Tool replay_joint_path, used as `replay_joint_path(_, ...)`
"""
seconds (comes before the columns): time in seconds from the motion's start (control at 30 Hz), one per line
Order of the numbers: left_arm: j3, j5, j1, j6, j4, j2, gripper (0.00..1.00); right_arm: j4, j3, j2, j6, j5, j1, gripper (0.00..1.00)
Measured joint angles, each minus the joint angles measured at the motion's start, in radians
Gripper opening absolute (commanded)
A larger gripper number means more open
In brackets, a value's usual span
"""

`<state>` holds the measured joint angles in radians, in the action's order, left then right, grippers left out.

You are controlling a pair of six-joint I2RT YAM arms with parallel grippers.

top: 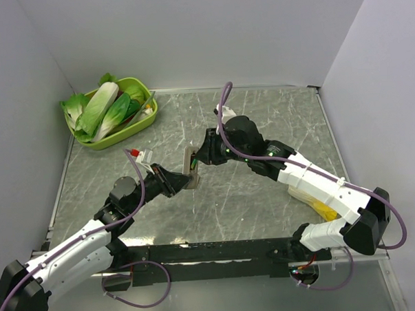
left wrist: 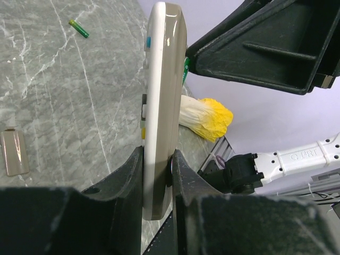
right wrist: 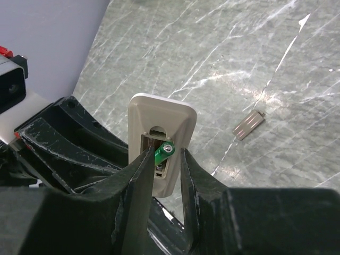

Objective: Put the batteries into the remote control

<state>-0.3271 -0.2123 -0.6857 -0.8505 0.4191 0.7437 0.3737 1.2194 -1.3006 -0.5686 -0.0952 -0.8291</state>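
The remote control (left wrist: 162,95) is held roughly level, clamped by one end in my left gripper (left wrist: 158,153), which is shut on it. In the top view the remote (top: 191,168) hangs mid-table between both grippers. Its grey-brown back (right wrist: 178,119) faces my right gripper (right wrist: 166,151), and the battery compartment is uncovered. One green battery (right wrist: 163,153) sits tilted in that compartment, its end sticking out between my right jaws. It lies against the left finger, with a gap to the right finger. A second battery (left wrist: 78,28) lies loose on the table.
The grey battery cover (right wrist: 248,125) lies flat on the marble table (top: 261,119). A green tray (top: 145,118) of leafy vegetables stands at the back left. A yellow-white vegetable (left wrist: 207,116) lies near the right arm's base.
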Motion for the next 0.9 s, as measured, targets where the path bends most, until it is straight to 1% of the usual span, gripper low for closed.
replay_joint_path(0.07, 0.0, 0.0, 0.0, 0.0, 0.0, 0.0, 0.01, -0.006, 0.0, -0.002, -0.005, -0.006, 0.0, 0.32)
replay_joint_path(0.17, 0.0, 0.0, 0.0, 0.0, 0.0, 0.0, 0.01, -0.016, 0.0, -0.01, -0.01, -0.018, -0.002, 0.27)
replay_joint_path(0.23, 0.0, 0.0, 0.0, 0.0, -0.001, -0.001, 0.01, -0.018, 0.0, -0.016, -0.01, -0.024, -0.003, 0.19)
replay_joint_path(0.27, 0.0, 0.0, 0.0, 0.0, -0.001, -0.001, 0.01, -0.019, 0.0, -0.018, -0.01, -0.026, -0.003, 0.14)
replay_joint_path(0.33, 0.0, 0.001, 0.0, 0.0, -0.005, -0.001, 0.01, -0.022, 0.0, -0.021, -0.008, -0.03, -0.003, 0.09)
replay_joint_path(0.37, 0.0, 0.002, 0.0, 0.0, -0.008, -0.001, 0.01, -0.022, 0.0, -0.022, -0.007, -0.03, -0.003, 0.03)
replay_joint_path(0.4, 0.0, 0.002, 0.0, 0.0, -0.011, -0.001, 0.01, -0.022, 0.0, -0.022, -0.005, -0.03, -0.003, 0.02)
replay_joint_path(0.47, 0.0, 0.002, 0.0, 0.0, -0.017, -0.002, 0.01, -0.022, 0.0, -0.022, 0.01, -0.03, -0.004, 0.0)
replay_joint_path(0.9, 0.0, 0.011, 0.0, 0.0, -0.022, -0.016, 0.01, -0.037, 0.007, -0.022, 0.118, 0.003, -0.035, 0.0)
